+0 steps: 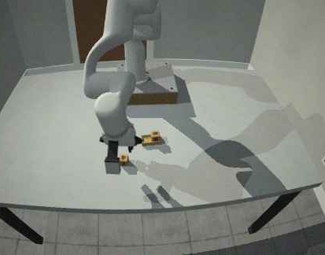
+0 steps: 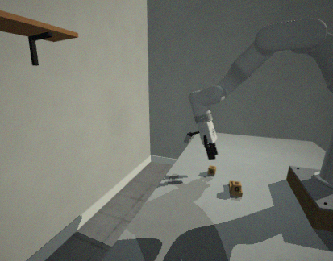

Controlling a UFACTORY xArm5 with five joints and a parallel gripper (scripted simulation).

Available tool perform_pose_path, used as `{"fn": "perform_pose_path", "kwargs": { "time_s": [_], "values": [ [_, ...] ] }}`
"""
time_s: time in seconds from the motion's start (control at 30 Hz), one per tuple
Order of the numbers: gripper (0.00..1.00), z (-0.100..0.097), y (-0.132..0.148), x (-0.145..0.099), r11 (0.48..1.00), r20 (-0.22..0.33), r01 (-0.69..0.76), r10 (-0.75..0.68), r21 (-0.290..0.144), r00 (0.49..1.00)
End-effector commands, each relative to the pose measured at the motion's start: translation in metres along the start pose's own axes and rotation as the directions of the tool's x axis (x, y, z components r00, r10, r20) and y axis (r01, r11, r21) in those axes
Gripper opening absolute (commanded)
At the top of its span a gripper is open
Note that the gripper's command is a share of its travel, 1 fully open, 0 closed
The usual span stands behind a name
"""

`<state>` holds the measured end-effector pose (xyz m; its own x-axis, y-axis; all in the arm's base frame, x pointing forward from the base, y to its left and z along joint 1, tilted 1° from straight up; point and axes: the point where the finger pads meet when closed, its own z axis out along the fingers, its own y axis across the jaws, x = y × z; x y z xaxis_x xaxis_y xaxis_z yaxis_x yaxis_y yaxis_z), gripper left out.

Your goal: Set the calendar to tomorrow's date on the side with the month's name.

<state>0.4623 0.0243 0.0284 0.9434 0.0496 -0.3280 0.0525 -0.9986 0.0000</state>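
The small wooden calendar tray (image 1: 149, 138) lies flat on the table with one digit cube (image 1: 155, 134) standing in it; the tray also shows in the exterior view (image 2: 235, 188). The second digit cube (image 1: 123, 159) lies alone on the table, left of and in front of the tray, and it also shows in the exterior view (image 2: 211, 170). My gripper (image 1: 121, 154) points down and hangs a little above this loose cube, as the exterior view (image 2: 210, 153) shows. Its fingers stand partly open with nothing between them. The digits are too small to read.
The arm's wooden base block (image 1: 155, 88) stands at the back of the table. The table's front edge (image 1: 157, 206) runs well in front of the loose cube. A wall shelf (image 2: 28, 26) hangs high on the left in the exterior view.
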Motion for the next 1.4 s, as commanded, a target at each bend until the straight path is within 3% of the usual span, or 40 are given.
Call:
{"fn": "perform_pose_path", "kwargs": {
  "time_s": [0.0,0.27,0.47,1.37],
  "values": [
    [0.49,-0.0011,0.0000,0.0043,1.000,0.069,0.000,0.000,0.000,0.998],
    [0.49,-0.0008,0.0002,0.0067,1.000,0.256,0.000,0.000,0.000,0.967],
    [0.49,-0.0009,0.0002,0.0063,1.000,0.282,0.000,0.000,0.000,0.959],
    [0.49,0.0047,-0.0012,0.0082,1.000,0.283,0.002,-0.002,-0.001,0.959]
  ]
}}
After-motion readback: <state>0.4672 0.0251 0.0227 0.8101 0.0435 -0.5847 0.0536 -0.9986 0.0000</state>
